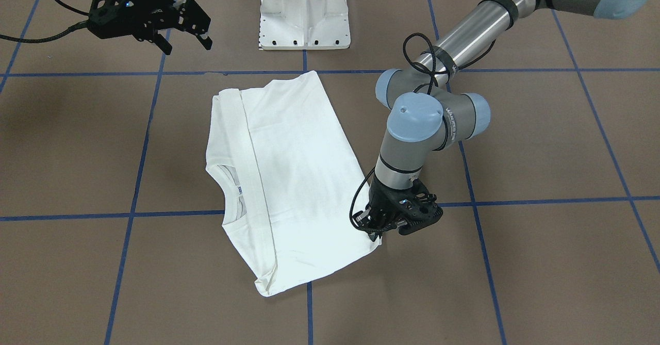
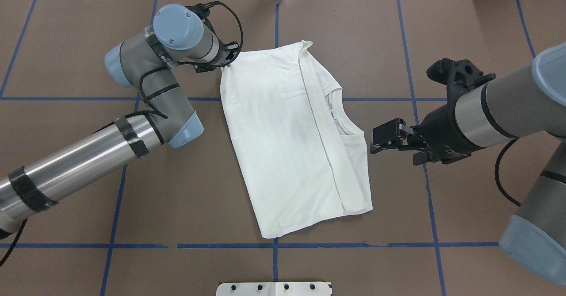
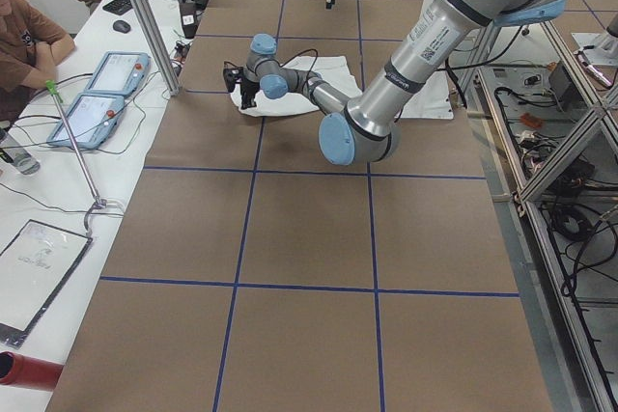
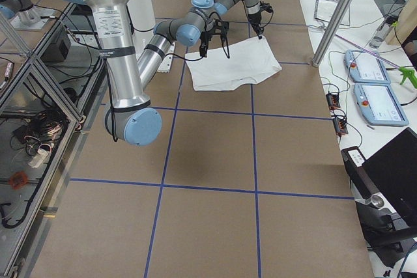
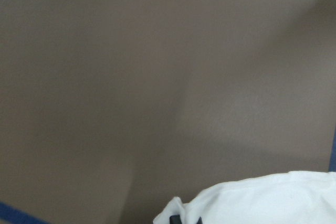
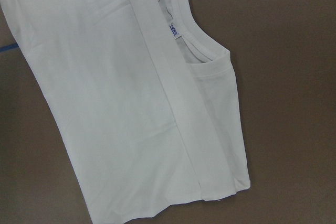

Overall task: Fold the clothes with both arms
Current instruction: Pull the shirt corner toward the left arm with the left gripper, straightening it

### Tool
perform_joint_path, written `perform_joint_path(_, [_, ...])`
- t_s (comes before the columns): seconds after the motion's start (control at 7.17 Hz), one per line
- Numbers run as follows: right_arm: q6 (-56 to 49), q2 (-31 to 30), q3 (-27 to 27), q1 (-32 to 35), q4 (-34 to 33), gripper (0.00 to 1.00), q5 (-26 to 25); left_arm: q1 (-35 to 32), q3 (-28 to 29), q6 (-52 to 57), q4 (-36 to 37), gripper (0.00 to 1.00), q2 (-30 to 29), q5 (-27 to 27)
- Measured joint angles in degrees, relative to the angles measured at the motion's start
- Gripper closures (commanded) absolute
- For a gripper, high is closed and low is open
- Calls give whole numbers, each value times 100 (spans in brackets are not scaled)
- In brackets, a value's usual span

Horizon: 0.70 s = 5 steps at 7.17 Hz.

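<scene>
The white T-shirt (image 1: 294, 180) lies folded flat on the brown table (image 1: 541, 144), its ribbed collar (image 2: 344, 121) and small neck label (image 2: 331, 114) facing my right arm. My left gripper (image 1: 375, 233) is down at the shirt's far corner (image 2: 226, 62), shut on the cloth. The left wrist view shows bunched white cloth (image 5: 273, 198) at the fingertips. My right gripper (image 2: 379, 142) is open and empty, held above the table just beside the collar side of the shirt. It also shows in the front-facing view (image 1: 188, 33). The right wrist view shows the shirt (image 6: 105, 103) and label (image 6: 175, 30).
The white metal pedestal (image 1: 304, 12) stands at the robot's side of the table. Blue tape lines (image 2: 274, 245) grid the table. Operators and tablets (image 3: 106, 94) sit along the far edge, with aluminium posts (image 4: 339, 11) there.
</scene>
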Motion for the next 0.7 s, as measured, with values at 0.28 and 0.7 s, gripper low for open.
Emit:
perform_joint_path(0.28, [0, 5, -2, -3, 0, 0, -3, -32, 760, 141, -638, 100, -415, 26])
perform_joint_path(0.7, [0, 42, 7, -4, 0, 0, -33, -29, 1611, 256, -1458, 100, -832, 167])
